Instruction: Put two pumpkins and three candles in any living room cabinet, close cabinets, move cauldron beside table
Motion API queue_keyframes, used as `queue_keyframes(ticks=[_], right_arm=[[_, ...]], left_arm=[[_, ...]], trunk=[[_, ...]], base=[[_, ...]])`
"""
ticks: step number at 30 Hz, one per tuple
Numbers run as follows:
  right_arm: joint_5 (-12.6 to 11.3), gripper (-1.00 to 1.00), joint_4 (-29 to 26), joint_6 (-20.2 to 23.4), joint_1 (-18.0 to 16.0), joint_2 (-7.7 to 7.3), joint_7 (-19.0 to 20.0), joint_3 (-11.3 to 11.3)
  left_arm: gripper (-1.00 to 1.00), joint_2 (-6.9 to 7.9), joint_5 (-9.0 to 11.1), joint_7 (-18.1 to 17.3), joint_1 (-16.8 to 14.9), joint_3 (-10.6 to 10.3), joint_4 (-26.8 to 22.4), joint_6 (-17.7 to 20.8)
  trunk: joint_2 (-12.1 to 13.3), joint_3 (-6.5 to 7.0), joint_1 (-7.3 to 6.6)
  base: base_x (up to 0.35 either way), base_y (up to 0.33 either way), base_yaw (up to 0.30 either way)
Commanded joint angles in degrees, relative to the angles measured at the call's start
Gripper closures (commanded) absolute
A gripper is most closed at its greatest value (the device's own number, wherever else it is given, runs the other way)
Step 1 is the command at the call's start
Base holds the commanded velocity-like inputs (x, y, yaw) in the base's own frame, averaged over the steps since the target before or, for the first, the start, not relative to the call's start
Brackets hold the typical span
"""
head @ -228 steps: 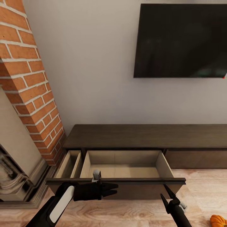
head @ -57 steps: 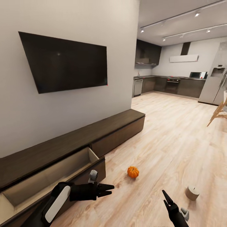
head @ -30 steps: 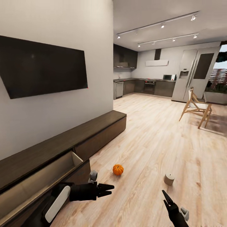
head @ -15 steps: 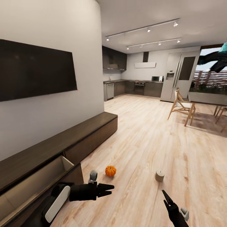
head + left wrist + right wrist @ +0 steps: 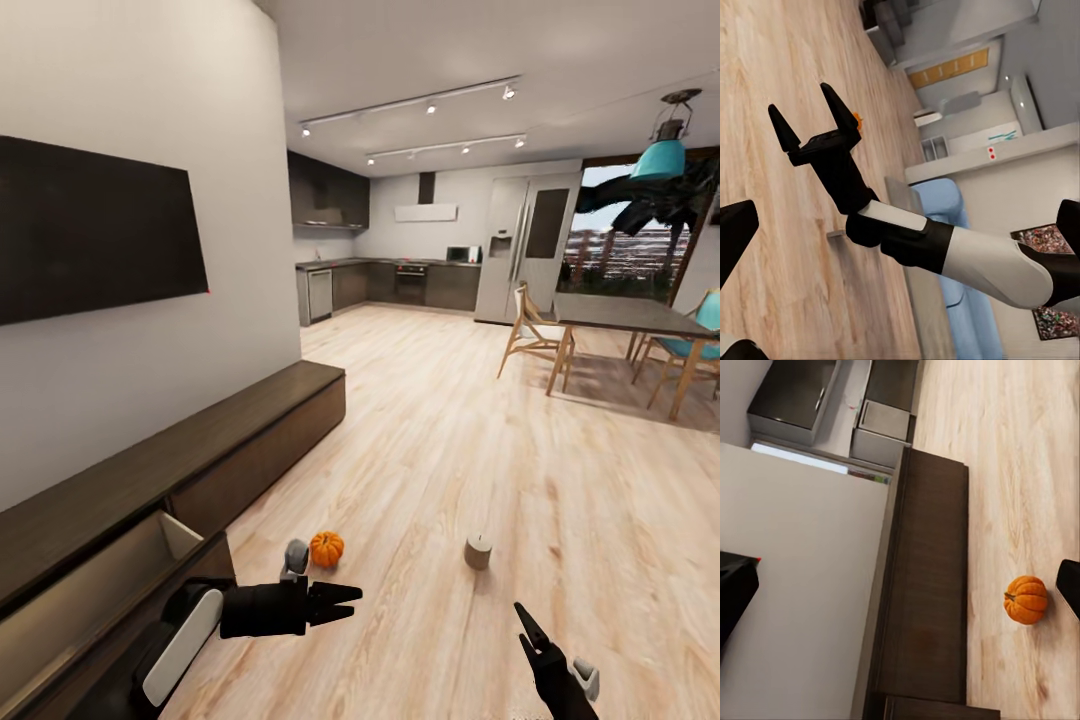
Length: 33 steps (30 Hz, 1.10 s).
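Observation:
One orange pumpkin (image 5: 326, 548) lies on the wood floor just off the long dark cabinet (image 5: 230, 440), whose near drawer (image 5: 95, 590) stands pulled out with a pale inside. A beige candle (image 5: 478, 551) stands on the floor to its right. My left gripper (image 5: 355, 602) hovers open and empty just in front of the pumpkin. My right gripper (image 5: 520, 622) is open and empty, nearer than the candle. The right wrist view shows the pumpkin (image 5: 1026, 599) beside the cabinet front (image 5: 930, 585). The left wrist view catches the right gripper (image 5: 806, 112), open. The cauldron is out of view.
A black TV (image 5: 90, 230) hangs above the cabinet. A dining table (image 5: 625, 316) with wooden chairs (image 5: 530, 335) stands at the far right, the kitchen with a fridge (image 5: 510, 262) at the back. Wide wood floor lies between. A blue sofa (image 5: 945, 217) shows in the left wrist view.
The camera has swung right: the cabinet and TV slid left, and the dining table, chairs and hanging lamp came into sight. Both arms keep their pose, grippers still open.

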Motion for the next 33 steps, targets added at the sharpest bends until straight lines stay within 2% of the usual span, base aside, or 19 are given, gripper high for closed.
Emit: queue_keyframes(ticks=[1,10,18,20,23,27,33], right_arm=[[-0.2,-1.0,0.07,0.14,-0.05,0.0,0.19,0.04],[-0.19,-1.0,0.02,0.63,-0.05,0.0,0.23,-0.02],[-0.28,-1.0,-0.02,0.65,-0.05,-0.04,0.34,-0.09],[-0.22,-1.0,0.16,0.95,-0.09,0.0,0.7,0.23],[-0.22,-1.0,0.16,0.95,-0.09,0.0,0.68,0.23],[0.89,-1.0,1.46,0.86,0.05,0.57,0.5,0.73],[1.71,-1.0,3.4,0.69,0.05,0.78,0.46,0.84]], left_arm=[[-1.0,0.05,0.11,-0.09,-0.04,-0.07,-0.01,0.21],[-1.0,-0.01,0.11,-0.09,-0.04,-0.07,0.18,0.21],[-1.0,-0.01,0.11,-0.09,-0.04,0.01,0.25,0.23],[-1.0,0.56,0.54,-0.29,0.62,0.67,-0.4,0.85],[-1.0,0.53,0.54,-0.28,1.58,0.8,-0.78,0.97],[-1.0,0.36,0.19,-0.45,2.88,-0.39,0.52,-0.39],[-1.0,0.28,0.11,-0.66,4.25,-0.72,2.45,-1.74]], trunk=[[-0.03,0.0,-0.01],[-0.03,0.33,-0.01],[-0.03,0.34,-0.01],[-0.03,0.34,-0.01],[-0.03,0.34,-0.01],[-0.03,0.34,-0.01],[-0.03,0.34,-0.01]], base=[[0.0,0.0,-0.214],[0.021,0.0,-0.139],[0.273,0.0,-0.005],[0.0,0.0,0.0],[0.0,0.0,0.0],[0.0,0.0,0.0],[0.0,0.0,0.0]])
